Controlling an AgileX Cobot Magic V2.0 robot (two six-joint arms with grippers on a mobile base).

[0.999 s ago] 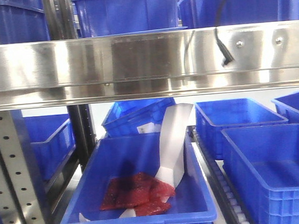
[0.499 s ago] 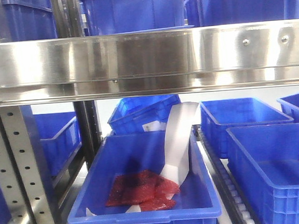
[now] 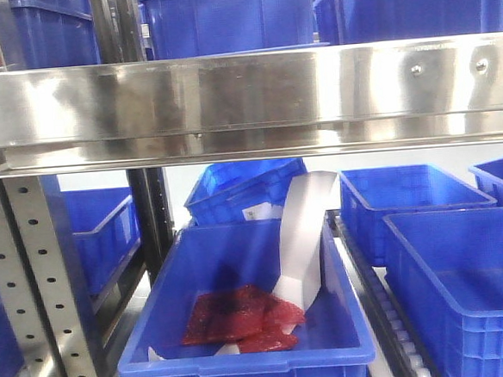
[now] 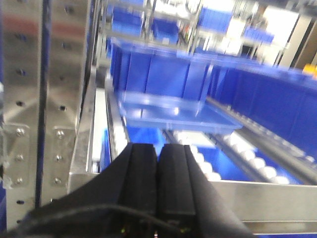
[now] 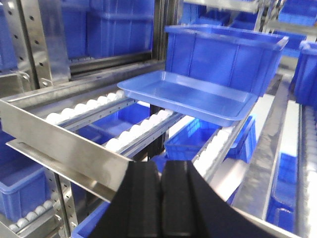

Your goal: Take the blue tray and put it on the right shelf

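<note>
The blue tray (image 5: 190, 96) is a shallow light-blue tray lying on white rollers of the metal rack shelf (image 5: 64, 134), in front of a deep blue bin (image 5: 223, 52). It also shows in the left wrist view (image 4: 171, 111), blurred. My right gripper (image 5: 161, 171) is shut and empty, back from the shelf's steel front edge, apart from the tray. My left gripper (image 4: 158, 151) is shut and empty, also short of the front edge (image 4: 262, 198). In the front view the steel front edge (image 3: 245, 90) fills the upper half; only a thin strip of the tray shows above it, and no gripper shows.
A deep blue bin (image 3: 243, 310) with red packets (image 3: 234, 315) and a white strip (image 3: 302, 237) sits on the lower level. More deep blue bins (image 3: 451, 269) stand to the right and above. Perforated grey uprights (image 3: 34, 290) stand at the left, also in the left wrist view (image 4: 29, 99).
The front view has shifted left, so the rack and bins appear a little further right. A black cable and part at the shelf edge's right, seen one second ago, is gone.
</note>
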